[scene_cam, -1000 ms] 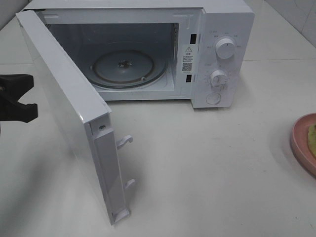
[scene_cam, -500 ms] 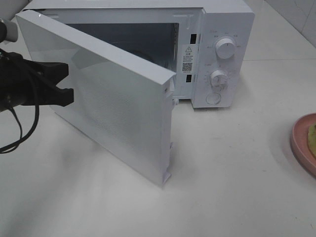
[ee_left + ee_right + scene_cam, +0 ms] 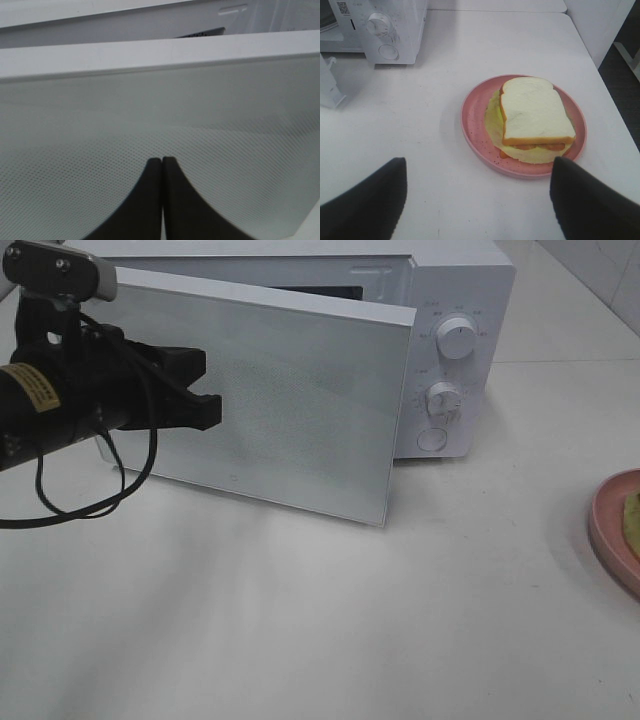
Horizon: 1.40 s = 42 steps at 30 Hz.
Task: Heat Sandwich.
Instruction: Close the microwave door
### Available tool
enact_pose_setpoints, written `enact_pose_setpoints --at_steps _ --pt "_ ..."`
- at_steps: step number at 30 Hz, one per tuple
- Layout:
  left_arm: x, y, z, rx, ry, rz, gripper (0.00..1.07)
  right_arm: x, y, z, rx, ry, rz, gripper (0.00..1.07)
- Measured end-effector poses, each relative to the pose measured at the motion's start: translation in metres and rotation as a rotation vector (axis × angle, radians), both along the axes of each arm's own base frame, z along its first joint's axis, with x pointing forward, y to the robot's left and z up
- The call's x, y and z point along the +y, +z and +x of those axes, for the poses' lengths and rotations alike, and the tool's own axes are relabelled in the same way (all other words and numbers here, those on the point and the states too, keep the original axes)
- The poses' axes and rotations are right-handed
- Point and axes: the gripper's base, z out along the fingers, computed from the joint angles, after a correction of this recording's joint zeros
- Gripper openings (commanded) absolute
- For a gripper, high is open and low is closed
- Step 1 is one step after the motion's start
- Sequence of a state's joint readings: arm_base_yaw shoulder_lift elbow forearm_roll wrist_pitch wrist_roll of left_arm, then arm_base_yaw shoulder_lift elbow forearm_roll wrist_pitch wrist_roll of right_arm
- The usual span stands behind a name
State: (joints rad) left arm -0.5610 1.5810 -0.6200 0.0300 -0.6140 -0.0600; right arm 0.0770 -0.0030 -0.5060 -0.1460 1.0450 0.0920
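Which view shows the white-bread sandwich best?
The right wrist view: the white-bread sandwich lies whole on its round pink plate. Exterior high catches only a yellowish sliver at the frame edge; the left wrist view shows none.

The microwave sits at the upper middle of the exterior view, its door partly ajar across its front. The left gripper touches the door's left part. At the right edge lies the plate, the sandwich on it.
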Motion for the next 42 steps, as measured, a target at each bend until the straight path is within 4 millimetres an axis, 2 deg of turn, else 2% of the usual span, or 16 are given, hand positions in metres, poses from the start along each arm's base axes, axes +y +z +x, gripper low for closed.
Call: enact_pose_setpoints --at_steps 13,17,22,26,42 --pt "-0.044 -0.004 0.012 0.001 -0.036 -0.019 0.00 0.000 0.000 0.000 0.000 0.000 0.000 0.76" --pt "-0.069 -0.008 0.018 0.001 -0.063 -0.026 0.00 0.000 0.000 0.000 0.000 0.000 0.000 0.76" --pt "-0.079 -0.010 0.023 0.007 -0.070 -0.030 0.00 0.000 0.000 0.000 0.000 0.000 0.000 0.76" --pt "-0.094 -0.009 0.035 0.020 -0.078 -0.026 0.00 0.000 0.000 0.000 0.000 0.000 0.000 0.76" --pt "-0.117 -0.006 0.060 0.016 -0.082 -0.039 0.00 0.000 0.000 0.000 0.000 0.000 0.000 0.76"
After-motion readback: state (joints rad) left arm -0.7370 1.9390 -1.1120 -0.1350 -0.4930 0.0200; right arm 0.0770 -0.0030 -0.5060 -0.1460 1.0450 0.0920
